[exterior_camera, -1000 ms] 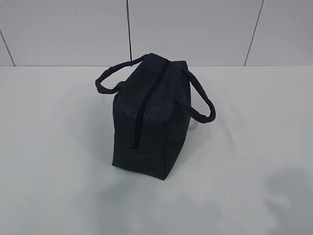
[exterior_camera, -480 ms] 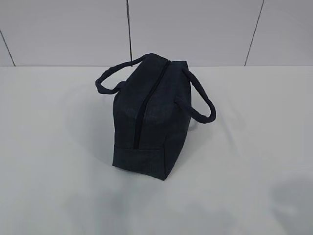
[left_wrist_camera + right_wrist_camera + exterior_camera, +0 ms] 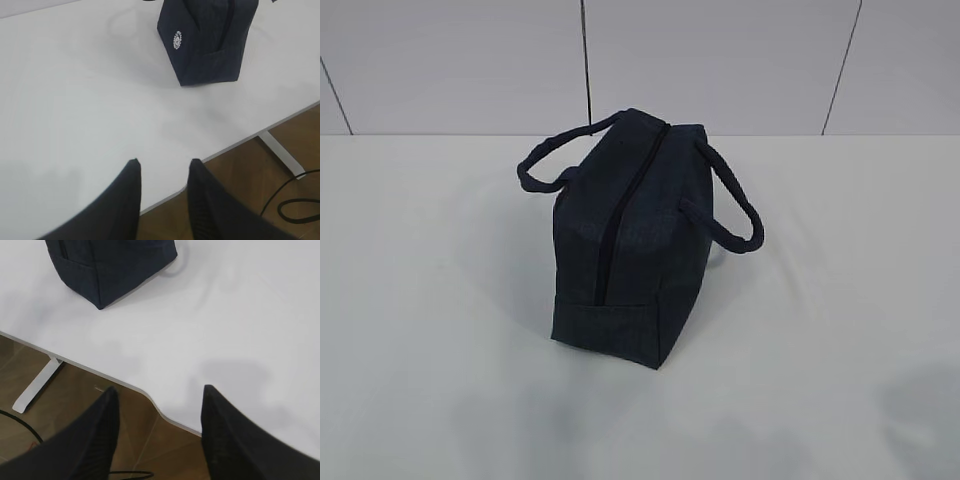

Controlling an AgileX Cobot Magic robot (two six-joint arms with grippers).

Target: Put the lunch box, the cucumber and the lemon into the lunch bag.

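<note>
white table point(image 3: 420, 300) bears zipped lunch bag point(image 3: 630, 240).

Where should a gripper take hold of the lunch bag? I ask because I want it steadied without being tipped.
Probably the right loop handle of the lunch bag. It arches clear of the bag's side, leaving room for fingers. Come from the right, where the table is bare.

Lunch bag point(image 3: 630, 240) was dark navy woven cloth, matt, fine ribbed texture; handles point(image 3: 725, 205) same cloth, padded. Logo point(image 3: 176, 40) looked printed white. Table point(image 3: 430, 330) was smooth white, faint sheen. Floor point(image 3: 75, 390), lower left, looked brown wood. Fingers point(image 3: 125, 200) were matt black.
</note>
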